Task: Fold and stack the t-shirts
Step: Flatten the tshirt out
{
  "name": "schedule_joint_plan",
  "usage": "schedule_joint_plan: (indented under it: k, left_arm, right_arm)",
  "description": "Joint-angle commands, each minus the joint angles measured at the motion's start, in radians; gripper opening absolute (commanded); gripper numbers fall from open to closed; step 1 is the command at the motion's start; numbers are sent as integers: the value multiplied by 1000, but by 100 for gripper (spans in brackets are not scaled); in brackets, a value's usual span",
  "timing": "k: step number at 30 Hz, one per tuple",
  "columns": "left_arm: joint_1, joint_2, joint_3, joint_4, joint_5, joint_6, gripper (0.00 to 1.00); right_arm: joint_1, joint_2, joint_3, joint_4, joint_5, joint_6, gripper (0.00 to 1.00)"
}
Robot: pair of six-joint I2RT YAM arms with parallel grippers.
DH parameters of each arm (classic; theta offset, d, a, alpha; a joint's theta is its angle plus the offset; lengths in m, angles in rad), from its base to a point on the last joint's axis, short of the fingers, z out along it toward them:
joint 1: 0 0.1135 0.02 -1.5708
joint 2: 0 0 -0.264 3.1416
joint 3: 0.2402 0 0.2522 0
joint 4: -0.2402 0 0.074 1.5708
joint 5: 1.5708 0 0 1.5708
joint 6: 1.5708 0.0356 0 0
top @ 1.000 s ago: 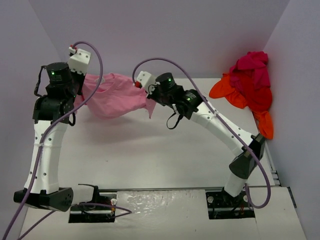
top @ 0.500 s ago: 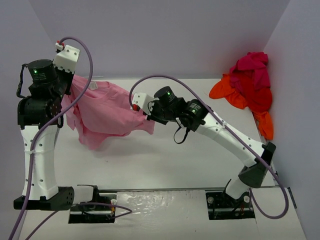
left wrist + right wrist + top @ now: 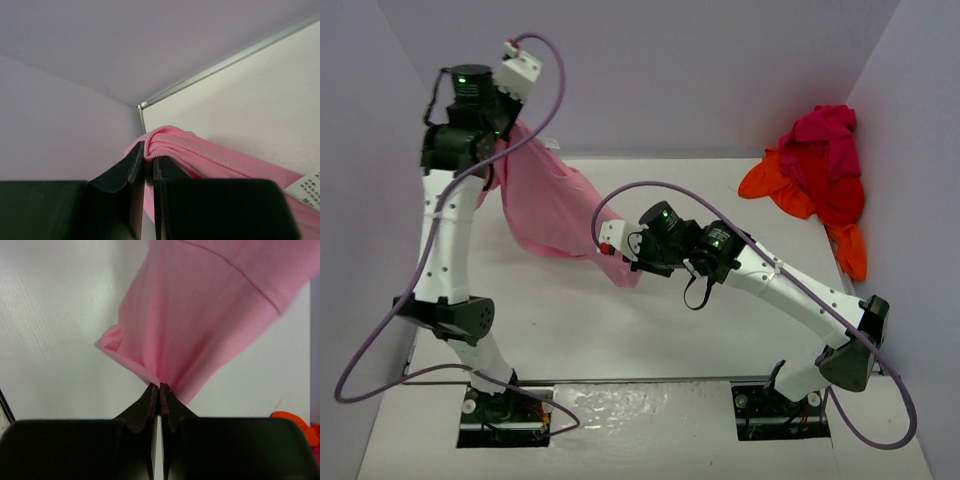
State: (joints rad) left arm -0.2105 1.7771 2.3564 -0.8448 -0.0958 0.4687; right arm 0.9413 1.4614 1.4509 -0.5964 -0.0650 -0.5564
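Note:
A light pink t-shirt (image 3: pixel 545 205) hangs stretched between both grippers above the table. High at the back left, my left gripper (image 3: pixel 498 140) is shut on its ribbed collar edge (image 3: pixel 172 145). My right gripper (image 3: pixel 617 253), lower and near the middle of the table, is shut on a bunched corner of the same pink t-shirt (image 3: pixel 200 335). The cloth droops from the left grip down to the right one. Orange, red and magenta t-shirts (image 3: pixel 815 170) lie in a heap at the back right corner.
Purple walls close in the white table (image 3: pixel 650 330) at the back and on both sides. The left arm stands tall close to the left wall. Its purple cable (image 3: pixel 380 330) loops down the left side. An orange bit of the heap (image 3: pixel 295 417) shows in the right wrist view.
My left gripper has risen and swung to the right with the collar. My right gripper has dropped and moved nearer with its corner, so the shirt now hangs steeply instead of spread level.

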Motion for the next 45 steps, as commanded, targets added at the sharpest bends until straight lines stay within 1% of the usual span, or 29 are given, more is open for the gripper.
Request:
schedule_joint_plan:
  k: [1, 3, 4, 5, 7, 8, 9, 10, 11, 12, 13, 14, 15, 16, 17, 18, 22, 26, 28, 30, 32, 33, 35, 36, 38, 41, 45]
  left_arm:
    - [-127, 209, 56, 59, -28, 62, 0]
    - [-186, 352, 123, 43, -24, 85, 0]
    - [-216, 384, 153, 40, -24, 96, 0]
    - [-257, 459, 182, 43, -24, 99, 0]
    - [-304, 538, 205, 55, -9, 105, 0]
    - [-332, 587, 215, 58, -1, 104, 0]
    - [-355, 633, 221, 62, 9, 99, 0]
    - [-377, 652, 225, 64, 13, 97, 0]
    - [-403, 667, 214, 78, 7, 93, 0]
    - [-430, 691, 196, 100, -3, 86, 0]
    - [-453, 709, 180, 121, -14, 77, 1]
    - [-457, 711, 169, 136, -31, 64, 4]
    - [-456, 711, 163, 151, -37, 53, 31]
    - [-452, 710, 162, 162, -39, 45, 64]
    - [-443, 707, 176, 160, -40, 40, 77]
    - [-424, 697, 196, 161, -41, 29, 81]
    - [-335, 638, 250, 169, -67, -3, 82]
    - [-245, 577, 235, 185, -87, 0, 84]
    - [-173, 523, 187, 198, -97, 8, 86]
    - [-121, 492, 144, 202, -98, 7, 86]
    - [-73, 457, 89, 194, -98, -12, 85]
    - [-37, 444, 24, 191, -90, -16, 84]
    - [-4, 377, -122, 246, -54, -18, 80]
    - [6, 309, -209, 294, -32, -8, 80]
    - [14, 240, -327, 348, -22, 14, 81]
    - [17, 214, -344, 327, -14, 14, 81]
    - [18, 189, -345, 256, 39, 2, 81]
  right_arm:
    - [-15, -40, -81, -25, 52, 21, 0]
    - [-29, -36, -116, -25, 82, 26, 0]
    - [-37, -36, -131, -25, 108, 27, 0]
    - [-45, -35, -144, -22, 111, 29, 0]
    - [-73, -26, -157, -20, 119, 33, 0]
    - [-83, -20, -163, -21, 134, 35, 4]
    - [-96, -14, -167, -21, 158, 39, 11]
    - [-102, -8, -171, -22, 168, 44, 14]
    - [-108, -6, -182, -23, 186, 43, 26]
    - [-119, -7, -197, -25, 216, 39, 46]
    - [-128, -8, -209, -26, 246, 35, 62]
    - [-137, -12, -215, -26, 273, 27, 69]
    - [-151, -14, -220, -24, 296, 19, 74]
    - [-167, -15, -225, -22, 316, 11, 78]
    - [-181, -15, -224, -22, 330, 0, 79]
    - [-192, -14, -217, -15, 344, -8, 79]
    - [-245, -6, -161, 44, 361, -42, 80]
    - [-260, 24, -105, 100, 362, -66, 74]
    - [-259, 75, -36, 128, 356, -70, 69]
    - [-257, 117, 17, 139, 336, -82, 61]
    - [-254, 187, 69, 159, 319, -85, 57]
    - [-254, 209, 107, 159, 315, -82, 54]
    - [-243, 261, 143, 161, 315, -77, 49]
    - [-231, 285, 152, 160, 311, -78, 45]
    - [-216, 309, 166, 159, 299, -75, 38]
    - [-158, 348, 183, 162, 310, -53, 39]
    - [-98, 387, 192, 165, 294, -32, 41]
